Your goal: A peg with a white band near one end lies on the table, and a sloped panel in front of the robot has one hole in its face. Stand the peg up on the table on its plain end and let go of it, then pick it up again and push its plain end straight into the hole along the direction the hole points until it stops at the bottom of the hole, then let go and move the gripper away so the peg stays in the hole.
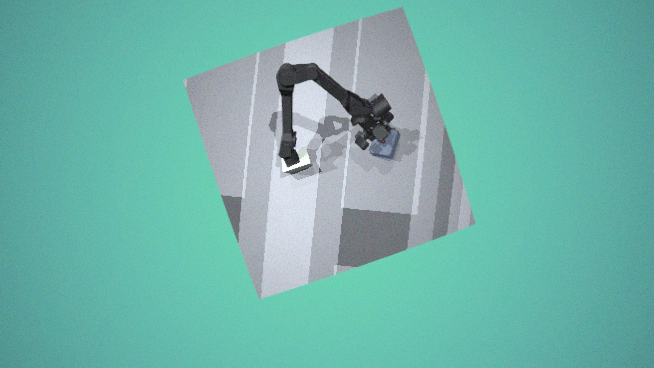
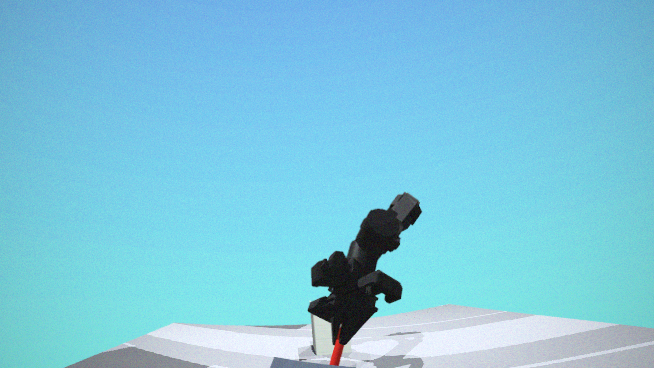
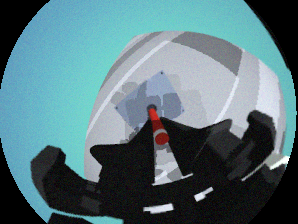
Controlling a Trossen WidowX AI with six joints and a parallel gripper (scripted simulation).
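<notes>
The red peg [image 2: 336, 353] [image 3: 157, 123] is held between the fingertips. In the wrist view its white band [image 3: 160, 132] is at the end near the camera, and its far, plain end meets the dark hole [image 3: 151, 106] in the blue sloped panel [image 1: 384, 151] [image 2: 300, 363] [image 3: 160, 84]. How deep the end sits, if it is inside, cannot be told. My gripper [image 2: 340, 339] [image 3: 154, 120] is shut on the peg, tilted, above the panel face. In the top view the arm hides the hole; in the exterior view the peg's lower end is out of frame.
The arm's pale base block [image 1: 303, 161] [image 2: 323, 336] stands on the striped table [image 1: 290, 240] [image 2: 210, 342] [image 3: 207, 65], left of the panel in the top view. The arm arches between base and panel. Shadows of the arm fall around the panel.
</notes>
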